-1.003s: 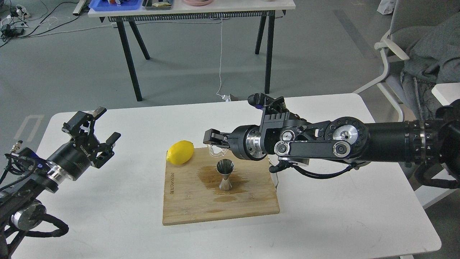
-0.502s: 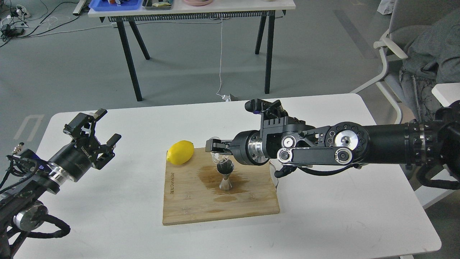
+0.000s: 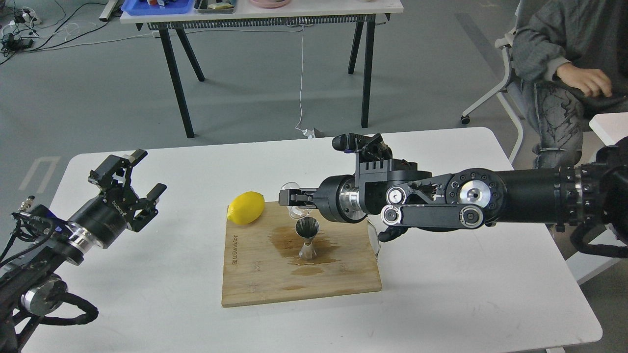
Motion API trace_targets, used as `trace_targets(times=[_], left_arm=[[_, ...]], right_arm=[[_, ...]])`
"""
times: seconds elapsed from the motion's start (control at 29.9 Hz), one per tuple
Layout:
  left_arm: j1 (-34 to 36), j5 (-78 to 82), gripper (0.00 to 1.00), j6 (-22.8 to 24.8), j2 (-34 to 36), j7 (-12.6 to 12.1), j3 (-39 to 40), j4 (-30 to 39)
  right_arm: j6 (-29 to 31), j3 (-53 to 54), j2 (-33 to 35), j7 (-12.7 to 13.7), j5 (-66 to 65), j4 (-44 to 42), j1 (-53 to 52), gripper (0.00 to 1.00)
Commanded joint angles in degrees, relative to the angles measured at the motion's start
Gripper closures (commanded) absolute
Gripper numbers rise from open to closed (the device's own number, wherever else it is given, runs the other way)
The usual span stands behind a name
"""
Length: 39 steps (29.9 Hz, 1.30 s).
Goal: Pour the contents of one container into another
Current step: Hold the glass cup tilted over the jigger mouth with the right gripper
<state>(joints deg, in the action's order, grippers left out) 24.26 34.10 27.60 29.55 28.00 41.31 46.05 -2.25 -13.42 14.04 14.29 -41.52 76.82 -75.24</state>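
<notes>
The small clear cup [image 3: 293, 202] hangs tilted just above and behind the steel jigger [image 3: 307, 239], held in my right gripper [image 3: 290, 198], which is shut on it. The jigger stands upright on the wooden cutting board [image 3: 255, 282], in a brown wet stain. My right arm reaches in from the right, level over the board. Far off at the table's left, my left gripper [image 3: 131, 179] hovers open and empty.
A yellow lemon [image 3: 246, 207] rests on the board's back left corner. The white table [image 3: 441, 304] carries the board. A person sits on a chair [image 3: 495, 93] at the back right. Another table [image 3: 260, 14] stands behind.
The right gripper rolled the cup over the jigger and back up a little; the dark look of the jigger's mouth half a second ago is gone. A person has come further into view at right.
</notes>
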Motion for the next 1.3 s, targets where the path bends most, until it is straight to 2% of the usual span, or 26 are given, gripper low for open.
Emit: trace_targets(times=[0.0, 0.2, 0.37, 0.84, 0.97, 1.27], left_arm=[[-0.01, 0.09, 0.02, 0.00, 0.07, 0.00, -0.08, 0.00], [-0.01, 0.09, 0.02, 0.00, 0.07, 0.00, 0.00, 0.00], [-0.01, 0.00, 0.02, 0.00, 0.07, 0.00, 0.00, 0.00], [-0.01, 0.09, 0.02, 0.00, 0.25, 0.00, 0.00, -0.09], [-0.01, 0.00, 0.02, 0.00, 0.16, 0.00, 0.00, -0.09], [-0.01, 0.00, 0.02, 0.09, 0.07, 0.00, 0.00, -0.70]], right_arm=[[-0.39, -1.17, 0.02, -1.20, -1.63, 0.00, 0.10, 0.62], [-0.91, -1.26, 0.02, -3.66, -3.13, 0.00, 0.54, 0.62], [-1.27, -1.26, -0.07, -4.71, -3.22, 0.00, 0.45, 0.63], [-0.65, -1.35, 0.90, -6.03, -5.59, 0.00, 0.62, 0.62], [-0.39, -1.43, 1.34, -7.43, -5.68, 0.09, 0.62, 0.62], [-0.39, -2.31, 1.42, -8.84, -6.73, 0.09, 0.62, 0.62]])
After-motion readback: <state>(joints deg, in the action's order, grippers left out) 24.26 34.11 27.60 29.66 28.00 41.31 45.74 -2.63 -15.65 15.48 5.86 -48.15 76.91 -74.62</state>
